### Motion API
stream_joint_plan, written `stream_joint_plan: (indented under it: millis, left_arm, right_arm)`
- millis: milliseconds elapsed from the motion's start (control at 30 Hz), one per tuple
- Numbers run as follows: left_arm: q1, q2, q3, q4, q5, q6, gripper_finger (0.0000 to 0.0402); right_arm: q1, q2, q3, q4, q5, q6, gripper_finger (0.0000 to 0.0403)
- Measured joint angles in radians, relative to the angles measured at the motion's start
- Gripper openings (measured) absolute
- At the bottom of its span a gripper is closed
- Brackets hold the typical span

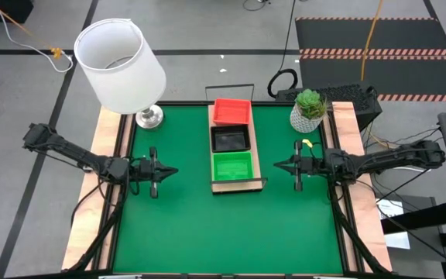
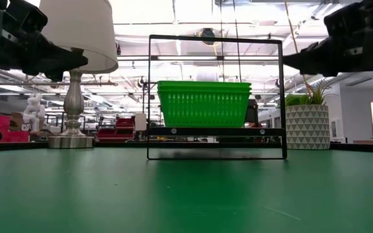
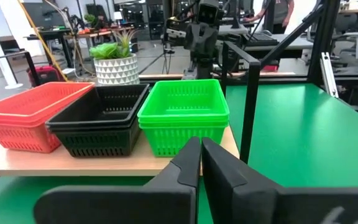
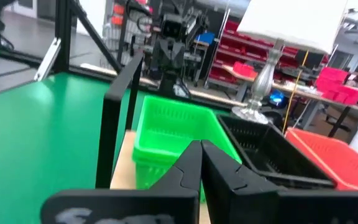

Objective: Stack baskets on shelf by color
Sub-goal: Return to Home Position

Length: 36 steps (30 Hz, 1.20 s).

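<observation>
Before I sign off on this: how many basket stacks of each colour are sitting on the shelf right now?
Orange-red basket stack: 1
Black basket stack: 1
Green basket stack: 1
Total: 3 stacks, all in a row on the shelf; the number of baskets in each stack is not clear.

A table lamp (image 1: 120, 56) with a white drum shade and a silvery metal base (image 1: 149, 117) stands at the far left corner of the green mat (image 1: 231, 225). At the far right corner sits a leafy plant (image 1: 309, 99) in a white pot (image 2: 307, 126) patterned with grey triangles. Light wooden boards (image 1: 107, 132) edge the mat on both sides. On the grey floor beyond lies a black floor mat (image 1: 370, 35) crossed by red-and-white striped tape (image 1: 378, 53).
</observation>
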Motion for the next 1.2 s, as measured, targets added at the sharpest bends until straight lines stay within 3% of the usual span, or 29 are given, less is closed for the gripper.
stream_joint_plan:
  millis: [233, 967, 1200]
  left_arm:
    - [0.0, 0.0, 0.0, -0.001, 0.002, -0.007, 0.0009]
    - [0.0, 0.0, 0.0, -0.016, 0.002, -0.007, 0.0017]
    - [0.0, 0.0, 0.0, -0.011, 0.019, -0.007, 0.0006]
  right_arm:
    - [0.0, -0.085, -0.001, -0.049, 0.005, -0.033, 0.0]
    - [-0.027, -0.639, -0.004, -0.479, 0.0, -0.023, 0.0]
    - [-0.027, -0.647, -0.005, -0.54, 0.0, -0.024, 0.0]
